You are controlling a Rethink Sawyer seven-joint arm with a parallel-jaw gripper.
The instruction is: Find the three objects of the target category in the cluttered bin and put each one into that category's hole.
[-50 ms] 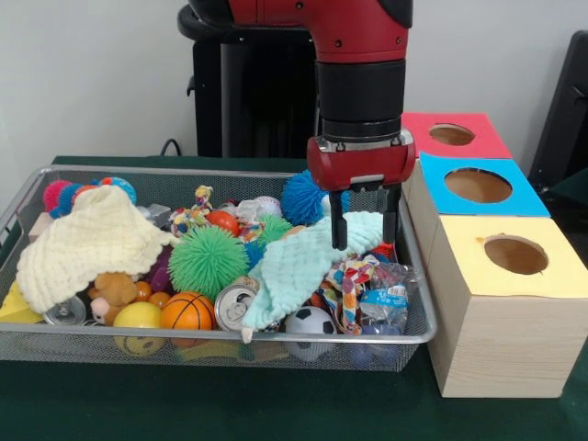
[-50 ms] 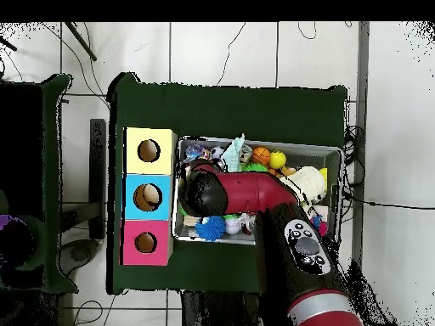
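Many toys crowd one wire bin (image 1: 220, 338), whose long axis runs left to right across the front view. At its left end a cream cloth (image 1: 87, 241) is heaped over the clutter. In front of it lie a yellow ball (image 1: 138, 315) and a small basketball (image 1: 186, 310). Next come a green spiky ball (image 1: 207, 260) and a drink can (image 1: 234, 303) with its top facing the camera. A mint cloth (image 1: 299, 266) stretches from the bin's front rim up and rightward, with a soccer ball (image 1: 310, 322) just below it. The gripper (image 1: 365, 241) hangs vertically over the cloth's upper right end, fingers spread and pinching nothing, one tip at the fabric. Right of the bin stand three boxes in a row, pink (image 1: 478, 138), blue (image 1: 514, 197) and yellow (image 1: 478, 266), each with a round hole facing up.
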